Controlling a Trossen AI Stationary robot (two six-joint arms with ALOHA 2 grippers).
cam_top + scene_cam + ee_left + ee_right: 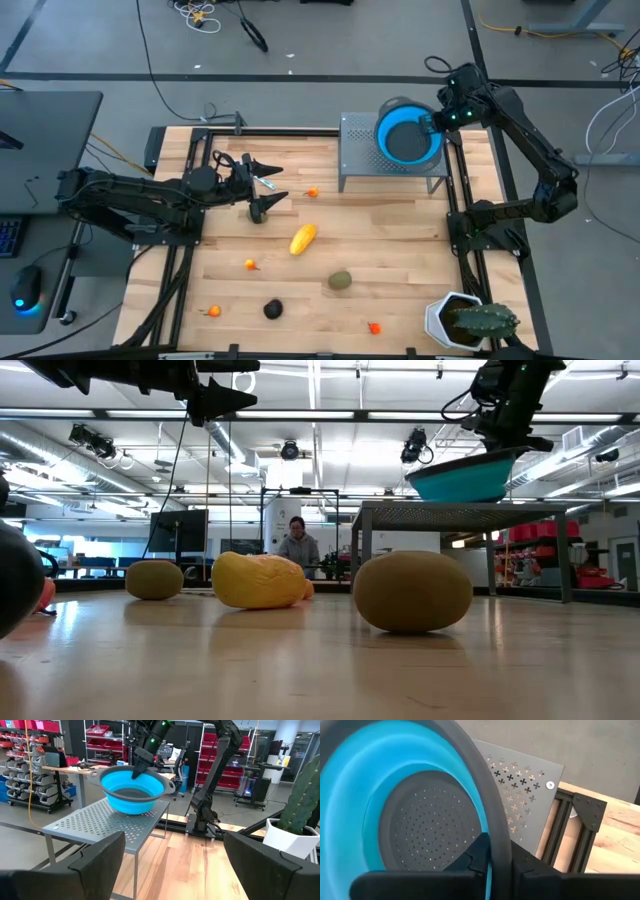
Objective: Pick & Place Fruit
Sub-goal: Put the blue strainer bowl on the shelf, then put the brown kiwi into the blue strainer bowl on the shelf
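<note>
The fruit lies on the wooden table: a yellow oblong (303, 238), an olive-brown oval (340, 280), a near-black round (272, 309) and tiny orange-red bits (250, 265). The low view shows a second olive oval (154, 579). My left gripper (283, 182) is open and empty, up in the air left of the table's middle, and it also shows in the left wrist view (172, 870). My right gripper (432, 124) is shut on the blue bowl (408, 137), which sits on the grey perforated stand (360, 160) at the far right. My right gripper holds the bowl's grey rim (499, 840) on the bowl's right side, one finger (475, 857) inside the bowl and one outside. The fingers come from above, slanting in from the right. The bowl is tilted, and its underside (465, 495) is down at the stand's top.
A white pot with a cactus (465, 320) stands at the near right corner. A thin white stick (263, 181) shows between my left gripper's fingers in the high view. Black frame rails (455, 215) run along the table's sides. A person (297, 546) sits in the room beyond.
</note>
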